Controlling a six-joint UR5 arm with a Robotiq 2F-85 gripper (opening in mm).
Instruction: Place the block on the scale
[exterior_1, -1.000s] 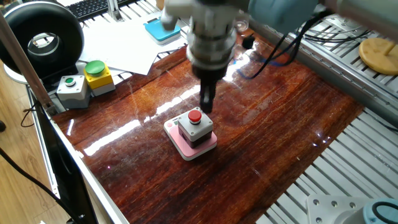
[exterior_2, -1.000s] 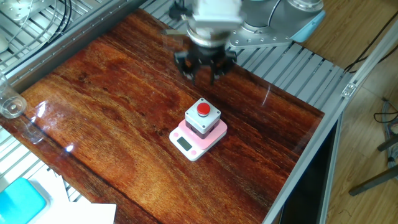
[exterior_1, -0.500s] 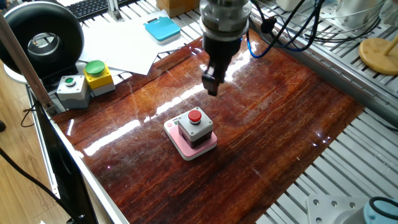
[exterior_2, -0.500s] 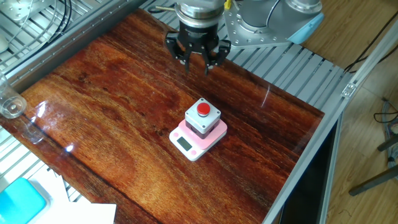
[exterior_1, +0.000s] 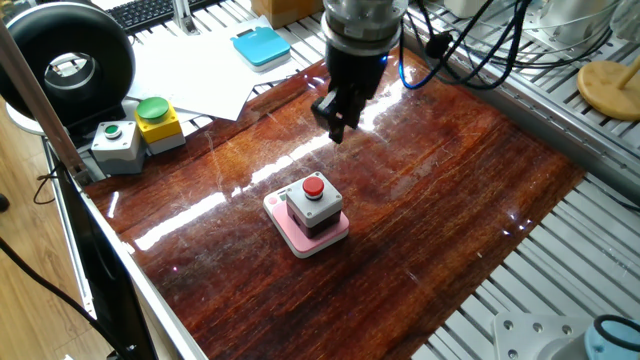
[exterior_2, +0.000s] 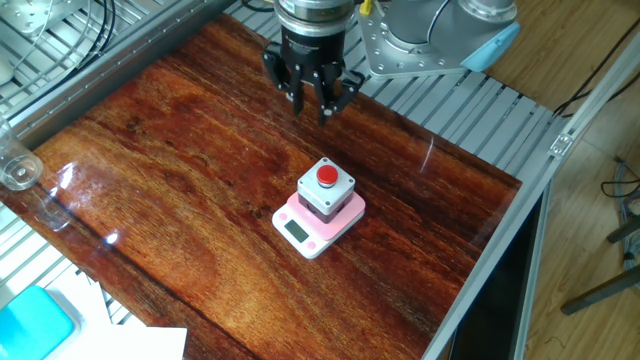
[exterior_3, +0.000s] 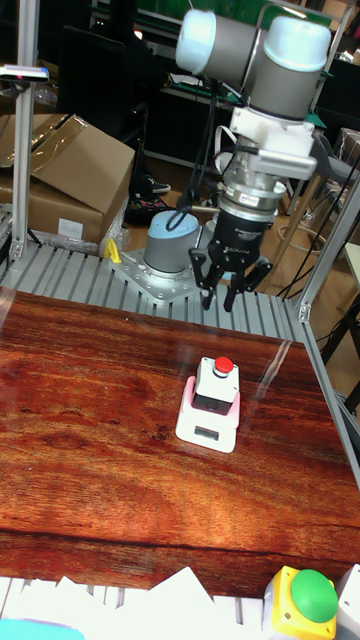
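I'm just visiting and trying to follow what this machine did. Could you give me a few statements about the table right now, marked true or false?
1. The red-button block sits on the pink scale. True.
2. The gripper is holding the block. False: it hangs above the table, apart from the block, jaws open and empty.
3. The scale's display faces away from the robot's base. True.
4. The block covers the whole scale. False: it is narrower, and pink shows around it.
5. The yellow box with the green button is on the scale too. False: it stands near the table's edge, beside a grey green-button box.
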